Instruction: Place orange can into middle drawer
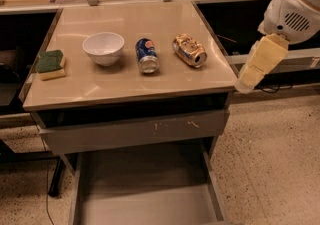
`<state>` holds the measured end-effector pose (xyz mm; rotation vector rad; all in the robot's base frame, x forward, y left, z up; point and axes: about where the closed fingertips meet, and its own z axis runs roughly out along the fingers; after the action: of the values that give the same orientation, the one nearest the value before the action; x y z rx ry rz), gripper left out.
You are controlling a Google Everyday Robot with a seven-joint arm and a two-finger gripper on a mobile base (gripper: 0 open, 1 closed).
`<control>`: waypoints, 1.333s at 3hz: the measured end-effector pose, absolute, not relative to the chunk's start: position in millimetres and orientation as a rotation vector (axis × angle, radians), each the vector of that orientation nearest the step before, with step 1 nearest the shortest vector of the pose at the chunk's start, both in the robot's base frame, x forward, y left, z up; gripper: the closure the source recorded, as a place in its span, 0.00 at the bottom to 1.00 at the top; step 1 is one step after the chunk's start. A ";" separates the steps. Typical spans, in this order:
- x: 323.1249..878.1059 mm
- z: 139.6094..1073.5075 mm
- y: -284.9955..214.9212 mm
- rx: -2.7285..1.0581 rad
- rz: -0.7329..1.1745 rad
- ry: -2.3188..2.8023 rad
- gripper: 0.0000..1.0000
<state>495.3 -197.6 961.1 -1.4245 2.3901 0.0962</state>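
Note:
The orange can [189, 50] lies on its side on the tabletop, right of centre, dented, its silver top facing front right. The middle drawer [145, 191] is pulled open below the table, a shallow grey tray with a bare floor. My gripper [256, 66], pale yellow under a white housing, hangs off the table's right edge, to the right of the can and apart from it. It holds nothing that I can see.
A blue soda can [147, 55] lies left of the orange can. A white bowl [103, 47] and a green-and-yellow sponge [51, 64] sit further left. A scratched grey drawer front [135, 131] is above the open drawer. Clutter lines the back shelf.

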 end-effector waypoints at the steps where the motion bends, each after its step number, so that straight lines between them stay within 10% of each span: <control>1: 538.6 947.3 -186.8 -1.313 0.180 2.471 0.00; 4: 592.7 934.9 -156.0 -1.254 0.262 2.476 0.00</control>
<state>592.7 -156.0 934.9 -1.2535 2.4758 0.2617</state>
